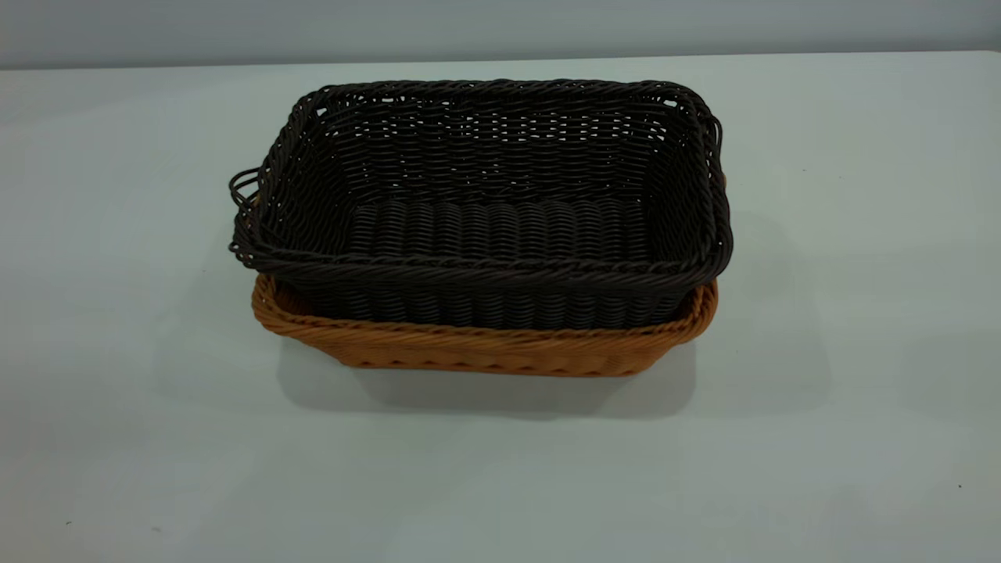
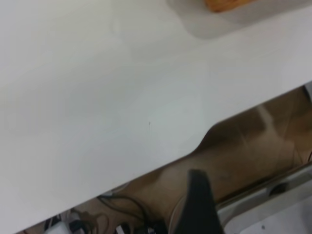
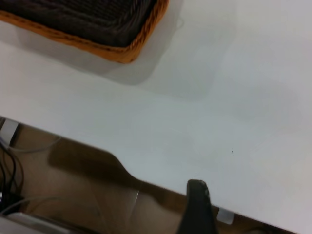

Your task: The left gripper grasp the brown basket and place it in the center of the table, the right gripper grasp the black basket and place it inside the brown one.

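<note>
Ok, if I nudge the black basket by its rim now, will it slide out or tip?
Probably neither. The black basket sits nested in the brown basket, whose rim surrounds its lower walls, so a push likely moves both together across the table. Open weave suggests it is light and slightly springy. The wide base makes tipping unlikely.

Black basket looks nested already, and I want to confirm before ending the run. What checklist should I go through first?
1. Black basket inside brown basket: ok.
2. Black basket seated fully: not ok, its rim rides above the brown rim.
3. Stack near middle of table: ok.
4. Left gripper clear of baskets, beyond the table edge: ok.
5. Right gripper clear of baskets, near the table edge: ok.
6. Fingers open: cannot tell.
</note>
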